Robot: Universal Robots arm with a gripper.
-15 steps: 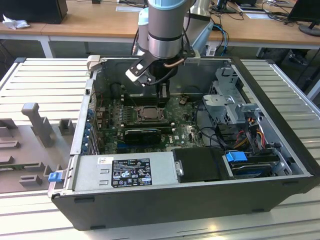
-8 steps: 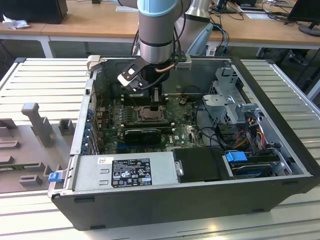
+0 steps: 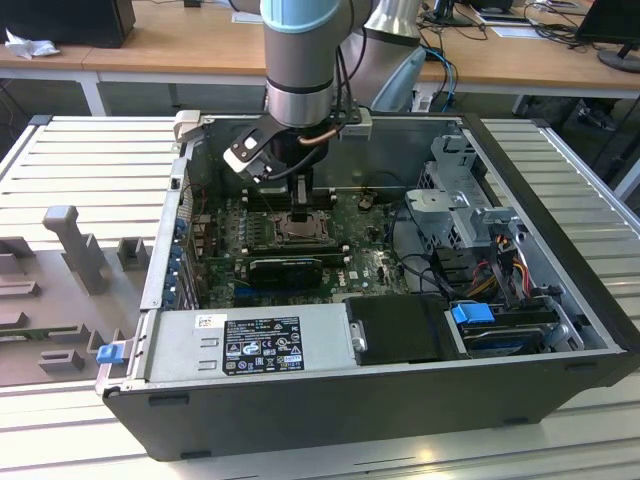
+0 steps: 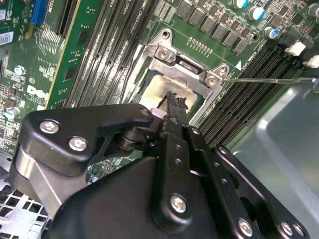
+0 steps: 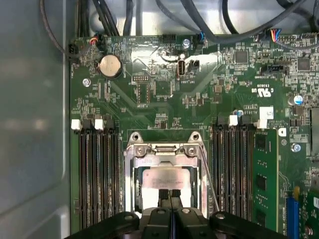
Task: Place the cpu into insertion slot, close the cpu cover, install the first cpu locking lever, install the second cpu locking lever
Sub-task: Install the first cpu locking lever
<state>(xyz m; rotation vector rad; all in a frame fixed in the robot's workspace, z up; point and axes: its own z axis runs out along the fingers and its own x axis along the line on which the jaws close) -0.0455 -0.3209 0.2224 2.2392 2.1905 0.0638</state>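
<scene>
End effector (image 5: 169, 198) over the cpu (image 5: 158, 175) in the insertion slot (image 5: 130, 189)
The cpu lies flat inside the insertion slot, silvery top up. The end effector stands directly above the slot, fingers pressed together, tips at the cpu's top face; I cannot tell whether they touch it. A thin locking lever (image 4: 269, 79) runs just beside the slot.

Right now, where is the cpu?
In the first wrist view the cpu sits inside the insertion slot at the motherboard's middle, between the two banks of memory slots, just beneath the gripper.
</scene>
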